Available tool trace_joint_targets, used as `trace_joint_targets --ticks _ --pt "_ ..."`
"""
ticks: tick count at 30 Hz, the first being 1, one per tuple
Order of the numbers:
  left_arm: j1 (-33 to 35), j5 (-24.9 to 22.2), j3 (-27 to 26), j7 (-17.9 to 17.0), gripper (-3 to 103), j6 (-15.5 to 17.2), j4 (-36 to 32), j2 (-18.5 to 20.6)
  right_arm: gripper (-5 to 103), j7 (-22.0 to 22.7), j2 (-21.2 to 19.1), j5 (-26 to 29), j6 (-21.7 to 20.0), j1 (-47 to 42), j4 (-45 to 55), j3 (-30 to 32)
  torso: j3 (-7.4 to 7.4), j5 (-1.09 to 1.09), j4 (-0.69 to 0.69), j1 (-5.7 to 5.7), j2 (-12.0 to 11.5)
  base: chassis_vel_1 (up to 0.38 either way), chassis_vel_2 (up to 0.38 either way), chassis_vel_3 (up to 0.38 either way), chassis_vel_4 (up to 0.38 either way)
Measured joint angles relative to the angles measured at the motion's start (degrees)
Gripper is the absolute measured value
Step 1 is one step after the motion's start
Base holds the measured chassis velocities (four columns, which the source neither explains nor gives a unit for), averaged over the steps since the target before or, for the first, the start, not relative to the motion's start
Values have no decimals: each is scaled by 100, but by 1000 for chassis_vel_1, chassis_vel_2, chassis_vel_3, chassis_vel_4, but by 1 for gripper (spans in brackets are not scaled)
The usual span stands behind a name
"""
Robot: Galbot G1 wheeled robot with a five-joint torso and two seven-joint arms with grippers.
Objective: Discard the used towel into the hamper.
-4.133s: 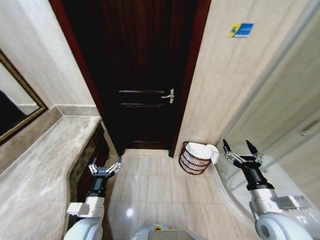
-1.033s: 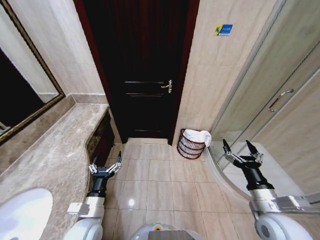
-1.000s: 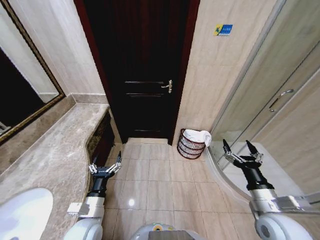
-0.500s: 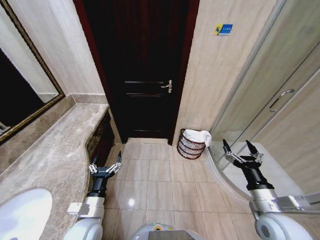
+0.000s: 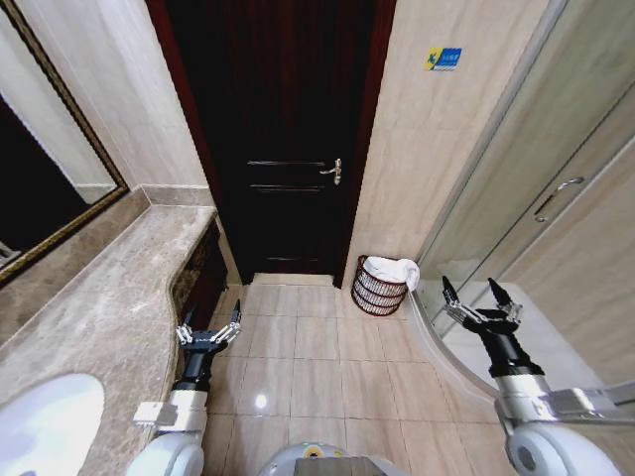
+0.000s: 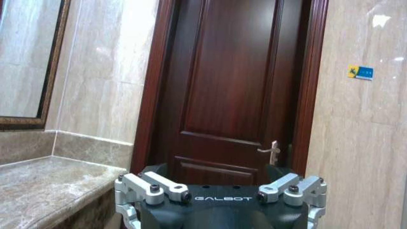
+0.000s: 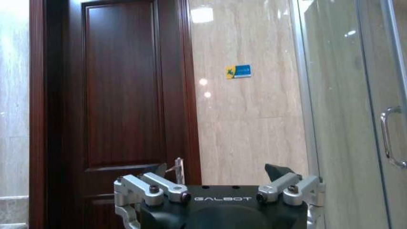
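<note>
A white towel (image 5: 395, 270) is lying in the hamper (image 5: 377, 291) at 12 o'clock, while the left tool (image 5: 208, 331) and right tool (image 5: 476, 300) are hovering wide open, empty.

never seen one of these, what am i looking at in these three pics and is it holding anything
This is a wheeled robot with two arms, standing in a bathroom. One picture comes from a camera on its head, looking down; the other two come from cameras on its wrists, facing the dark wooden door. The left gripper hangs open beside the marble counter. The right gripper is open near the glass shower door. Neither holds anything. On the floor by the door stands the hamper, a small dark wire basket, with a white towel already lying in it and draped over its rim.
</note>
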Motion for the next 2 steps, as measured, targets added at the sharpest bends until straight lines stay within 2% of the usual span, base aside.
trace_joint_targets --ticks 2 --pt "0 0 0 0 100 0 0 0 100 0 0 0 0 0 0 0 0 0 0 0 0 0 0 0 0"
